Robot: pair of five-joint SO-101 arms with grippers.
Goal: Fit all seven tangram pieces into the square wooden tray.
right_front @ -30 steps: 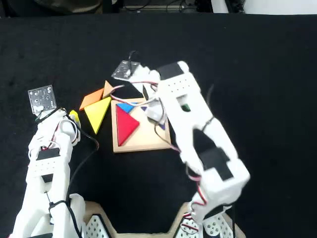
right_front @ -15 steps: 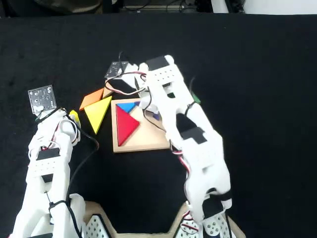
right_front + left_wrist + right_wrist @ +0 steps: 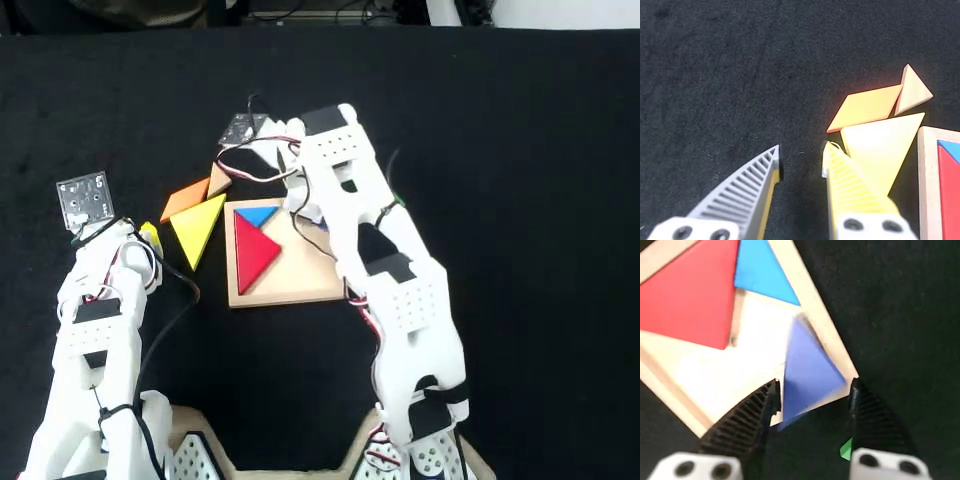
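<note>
right gripper [image 3: 812, 390]: spread, purple triangle [image 3: 807, 372] between its fingers, lying across the tray [image 3: 715, 371] corner rim | left gripper [image 3: 801, 152]: spread, yellow triangle [image 3: 880, 145] just beside one fingertip, outside tray

Count: 1 square wooden tray [image 3: 300, 280], 2 grippers, 7 pieces.
- 5 triangles: red triangle [image 3: 255, 250], light-blue triangle [image 3: 257, 214], indigo triangle [image 3: 807, 372] between the right gripper [image 3: 815, 386] jaws, yellow triangle [image 3: 880, 145] beside the left gripper [image 3: 802, 147] yellow jaw, tan triangle [image 3: 912, 92] farther ahead.
- 1 orange parallelogram [image 3: 865, 107] ahead of the left jaws.
- 1 green piece [image 3: 845, 450] beside a right jaw, shape hidden.
</note>
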